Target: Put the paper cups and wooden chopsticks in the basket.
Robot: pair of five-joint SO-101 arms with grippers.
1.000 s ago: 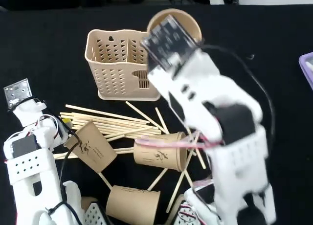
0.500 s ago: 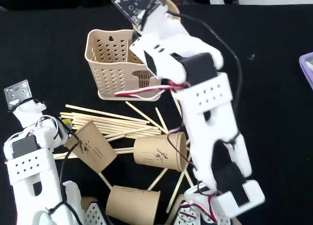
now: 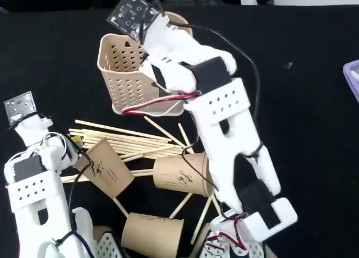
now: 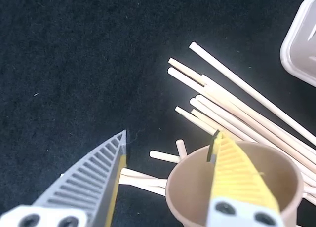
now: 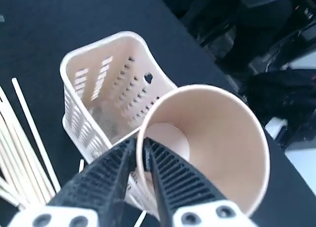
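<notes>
My left arm [image 3: 33, 190] and right arm [image 3: 224, 140] are white perforated shells with black servos [image 3: 210, 75]. The right one carries red-and-white wires [image 3: 160, 102]. My right gripper [image 5: 139, 147] has black ribbed fingers [image 5: 98, 182]. My left gripper [image 4: 170, 138] has one grey and one yellow, screwed on.

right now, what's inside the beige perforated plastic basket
The beige perforated plastic basket shows nothing inside where visible; the tan paper cup in the right gripper hides one corner.

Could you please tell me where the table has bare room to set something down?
Bare table runs from the right arm out to the purple thing at the edge, and from the basket's other side to the left arm. Between the arms it is crowded: chopsticks and lying cups fill the stretch before the basket.
</notes>
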